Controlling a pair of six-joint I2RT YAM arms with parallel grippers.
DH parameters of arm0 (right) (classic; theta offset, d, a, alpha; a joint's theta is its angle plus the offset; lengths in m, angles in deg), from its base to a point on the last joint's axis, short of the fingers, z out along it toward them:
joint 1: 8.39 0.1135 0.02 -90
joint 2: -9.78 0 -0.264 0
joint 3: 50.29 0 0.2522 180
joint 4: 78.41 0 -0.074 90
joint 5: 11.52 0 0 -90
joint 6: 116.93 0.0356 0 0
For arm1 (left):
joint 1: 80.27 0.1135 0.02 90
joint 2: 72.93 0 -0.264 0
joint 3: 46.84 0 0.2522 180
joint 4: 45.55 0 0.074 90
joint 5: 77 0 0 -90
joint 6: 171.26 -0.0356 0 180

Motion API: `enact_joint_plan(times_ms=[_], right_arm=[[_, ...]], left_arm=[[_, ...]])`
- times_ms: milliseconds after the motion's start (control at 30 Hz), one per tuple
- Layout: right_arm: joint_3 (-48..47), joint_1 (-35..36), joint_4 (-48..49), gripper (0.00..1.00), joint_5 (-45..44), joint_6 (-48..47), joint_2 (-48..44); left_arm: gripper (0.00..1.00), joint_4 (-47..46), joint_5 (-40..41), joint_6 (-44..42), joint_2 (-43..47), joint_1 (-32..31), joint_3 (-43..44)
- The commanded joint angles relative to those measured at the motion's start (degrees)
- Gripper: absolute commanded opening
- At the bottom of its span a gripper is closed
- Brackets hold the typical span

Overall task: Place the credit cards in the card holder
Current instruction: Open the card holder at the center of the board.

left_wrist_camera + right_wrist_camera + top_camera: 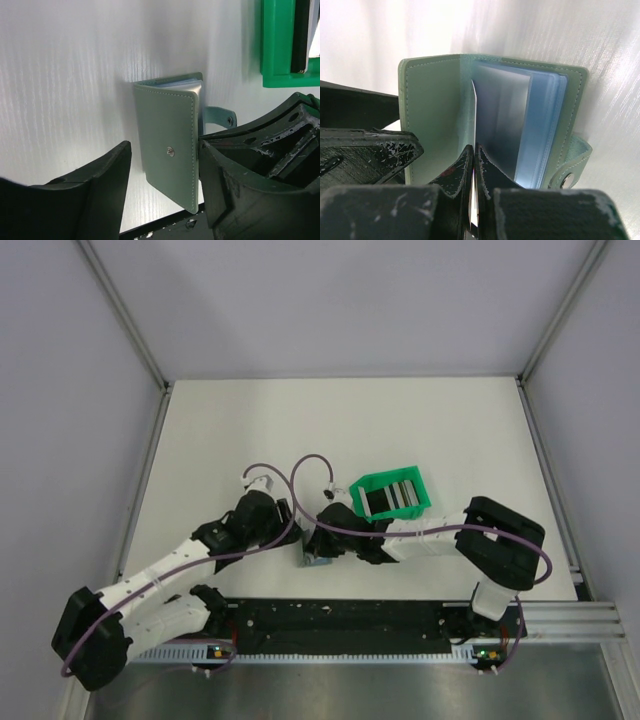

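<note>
Well, the card holder (165, 125) stands on its edge on the worktop (300, 430), at the near side between the two arms, close to the green bin (358, 502). From the left wrist its grey-green cover faces the camera, with the snap stud in the middle, and its closing strap (220, 117) sticks out to the right. The left gripper (165, 165) is open: its jaws stand apart with the holder between them, and it grips nothing. The left-hand finger (100, 195) is clear of the cover, with a strip of worktop showing between them. The other finger (235, 190) lies right beside the stitched edge, though I cannot tell from this angle whether it touches.

The right wrist looks into the holder from the other side, where it is folded open and shows its light blue sleeves. The right gripper (472, 150) is closed tight, its tips at the mouth of the sleeves. It pinches what looks like a whitish credit card (473, 215) seen edge-on, whose upper part reaches up into the holder beside the foremost sleeve. More credit cards (392, 497), dark and light, stand side by side in the bin
</note>
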Motion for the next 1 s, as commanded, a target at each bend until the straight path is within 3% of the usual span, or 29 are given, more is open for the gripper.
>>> enact_joint_plan(times_ms=[0,367,567,967], right_arm=[[-0.99,0.40,-0.27,0.00,-1.69,-1.79,1.27],[-0.55,0.48,-0.18,0.00,-1.78,-1.96,-0.04],[-0.63,0.40,-1.15,0.00,-2.56,-4.24,-4.34],[7.27,-4.61,-5.46,0.00,-5.29,-5.13,-15.60]], left_arm=[[0.54,0.05,0.42,-1.19,0.88,0.05,1.70],[0.09,5.49,3.85,-2.51,2.73,0.05,1.18],[0.00,7.17,4.82,-2.77,4.57,0.05,-0.40],[0.00,5.94,3.85,-2.59,5.63,0.05,-1.20]])
